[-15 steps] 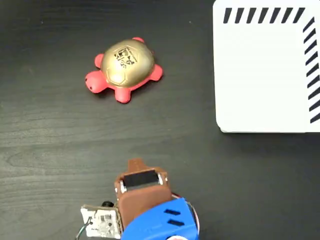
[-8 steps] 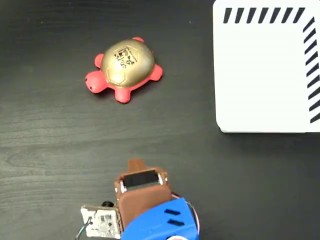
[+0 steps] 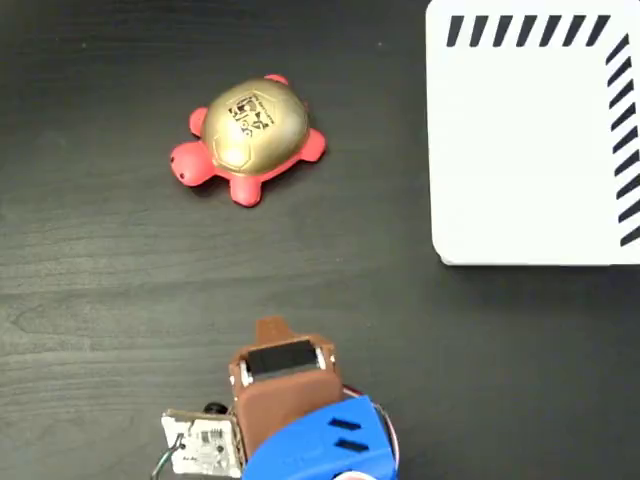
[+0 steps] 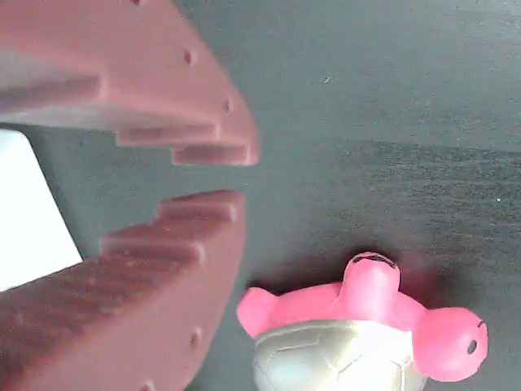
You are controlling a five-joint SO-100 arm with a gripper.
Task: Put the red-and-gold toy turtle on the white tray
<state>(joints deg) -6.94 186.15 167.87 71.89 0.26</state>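
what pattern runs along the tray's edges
Black diagonal stripes on the white tray, along its top and right edges; clearest in the fixed view.

Worktop (image 3: 120,290) is dark, near-black wood grain, matte, grain running left-right in the fixed view. Two loose things lie directly on it. The red-and-gold toy turtle (image 3: 250,140) sits upper left of centre in the fixed view, upright on its legs, gold shell up with black logo, head pointing lower-left; the wrist view (image 4: 366,334) shows it flat on the surface at the bottom edge. The white tray (image 3: 520,150) lies flat at upper right, cut off by the frame at top and right, black diagonal stripes along those two edges, nothing on it. Turtle and tray are well apart, bare worktop between.
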